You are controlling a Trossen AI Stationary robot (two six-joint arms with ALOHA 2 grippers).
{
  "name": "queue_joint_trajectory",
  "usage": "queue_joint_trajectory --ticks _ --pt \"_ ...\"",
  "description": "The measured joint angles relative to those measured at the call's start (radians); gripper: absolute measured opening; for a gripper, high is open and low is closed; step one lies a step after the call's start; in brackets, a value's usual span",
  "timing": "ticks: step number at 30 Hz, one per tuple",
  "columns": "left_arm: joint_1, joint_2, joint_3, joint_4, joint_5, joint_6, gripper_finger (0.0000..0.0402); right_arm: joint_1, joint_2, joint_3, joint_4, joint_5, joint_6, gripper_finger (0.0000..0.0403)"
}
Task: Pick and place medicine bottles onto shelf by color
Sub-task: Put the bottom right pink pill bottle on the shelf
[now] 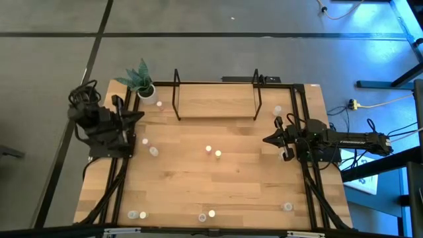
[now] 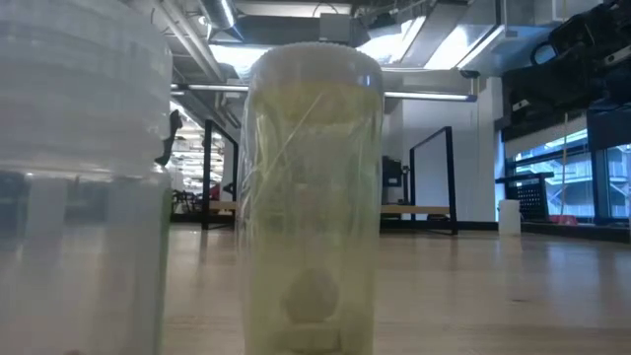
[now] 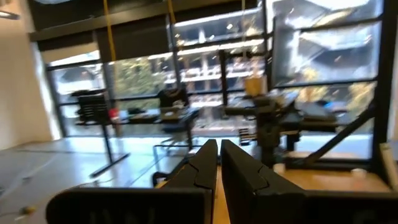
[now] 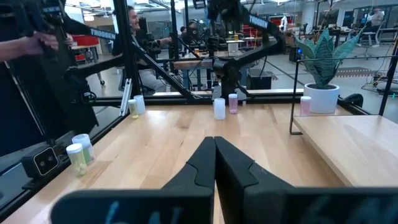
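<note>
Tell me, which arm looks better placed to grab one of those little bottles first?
Probably the left. Its shut hand is well above two bottles on its side of the table. The right hand, also shut, has one bottle nearby, so it's close.

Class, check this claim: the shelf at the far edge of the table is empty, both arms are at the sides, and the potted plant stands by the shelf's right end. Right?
One detail is wrong. In the high view the potted plant stands by the left end of the shelf, not the right. The rest holds: nothing shows on the shelf, and the left gripper and right gripper are at the sides.
</note>
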Motion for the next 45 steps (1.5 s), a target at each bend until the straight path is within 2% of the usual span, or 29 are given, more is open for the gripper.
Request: queue_joint_trajectory --ticks 8,15,20,27,33,36,39,45 --pt "0.000 0.300 0.231 0.001 -0.200 0.000 0.0014 0.000 0.000 0.000 0.000 0.003 0.004 0.0006" --pt "0.003 0.521 0.404 0.002 -0.197 -0.034 0.0014 0.000 0.000 0.000 0.001 0.012 0.003 0.0006" --pt "0.077 0.661 0.484 0.000 -0.033 -0.128 0.0014 0.000 0.000 0.000 0.001 0.013 0.003 0.0006" --pt "0.338 0.793 0.516 -0.012 0.303 -0.312 0.0014 0.000 0.000 0.000 0.002 0.027 0.005 0.0006" --pt "0.562 0.808 0.518 -0.222 0.602 -0.584 0.0014 0.000 0.000 0.000 0.046 0.029 0.050 0.0006" --pt "0.636 0.807 0.518 -0.316 0.747 -0.630 0.0014 0.000 0.000 0.007 0.060 0.029 0.016 0.0006" --pt "0.681 0.808 0.530 -0.398 0.821 -0.633 0.0014 0.000 0.001 0.054 0.014 0.029 -0.041 0.0006" --pt "0.728 0.861 0.660 -0.679 0.867 -0.633 0.0014 0.000 0.018 0.216 -0.215 0.062 -0.051 0.0006"
